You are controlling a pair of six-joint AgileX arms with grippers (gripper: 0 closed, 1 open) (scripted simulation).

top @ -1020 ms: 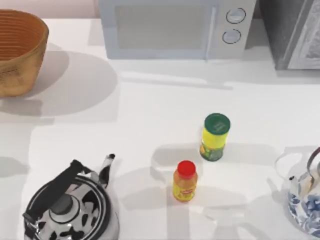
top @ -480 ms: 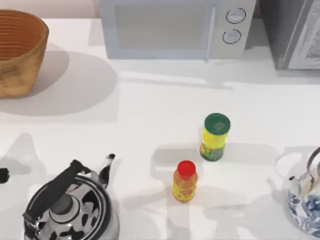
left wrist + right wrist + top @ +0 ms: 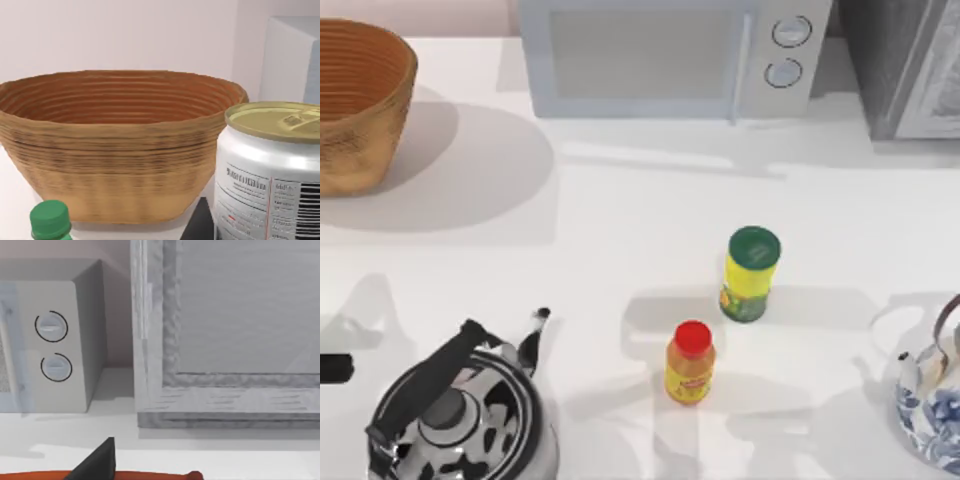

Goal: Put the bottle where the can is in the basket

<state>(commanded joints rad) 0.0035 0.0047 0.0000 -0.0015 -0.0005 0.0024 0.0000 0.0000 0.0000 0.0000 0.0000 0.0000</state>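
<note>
The bottle [image 3: 690,362], orange with a red cap, stands upright near the table's front centre. At the far left corner sits the wicker basket [image 3: 355,100], also seen in the left wrist view [image 3: 115,150]. The can [image 3: 270,170], white-labelled with a pale beige top, is held upright in my left gripper close in front of that camera, nearer than the basket. A dark finger [image 3: 200,225] of my left gripper shows beside the can. A black tip of my left gripper [image 3: 332,369] pokes in at the table's left edge. A dark finger [image 3: 95,462] of my right gripper faces the microwave.
A yellow container with a green lid [image 3: 753,272] stands just behind and to the right of the bottle. A black-and-white kettle [image 3: 455,410] sits front left and a blue-and-white teapot [image 3: 930,400] front right. The microwave [image 3: 665,55] lines the back. A green cap [image 3: 50,220] shows near the can.
A black tip of my left gripper has come into the top view at the left edge and moved slightly right. The bottle and the other things have not moved.
</note>
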